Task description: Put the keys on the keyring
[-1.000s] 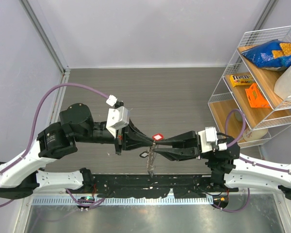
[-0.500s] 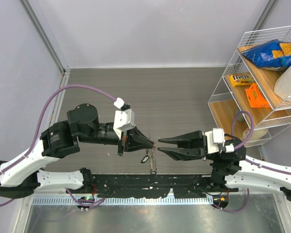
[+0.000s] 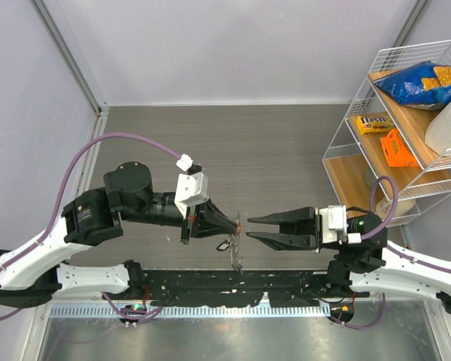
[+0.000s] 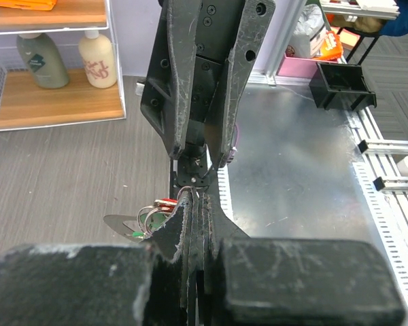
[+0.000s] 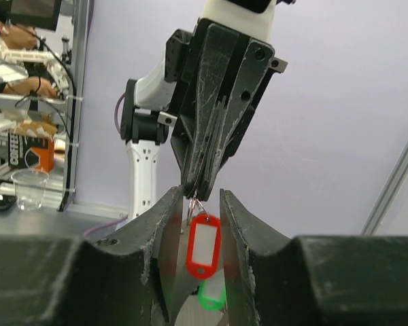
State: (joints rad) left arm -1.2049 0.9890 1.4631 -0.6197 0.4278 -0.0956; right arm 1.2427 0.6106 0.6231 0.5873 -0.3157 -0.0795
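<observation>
My left gripper (image 3: 233, 223) clenched the thin, slippery keyring (image 5: 194, 202) in midair; its light red key tag (image 5: 202, 246) dangled just beyond my right gripper (image 3: 249, 228)'s parted, empty fingers, best pinched by the stiff plastic

White and black arms (image 3: 49, 252), purple cables (image 3: 98, 141)

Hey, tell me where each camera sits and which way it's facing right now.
Top external: above, behind the bases, looking down at the table; both arms show.
Left wrist: on the left arm, facing the right pincer; own shut fingers below.
Right wrist: facing the left pincer; own fingers flank the red key.
Both wrist views share the keyring.
</observation>
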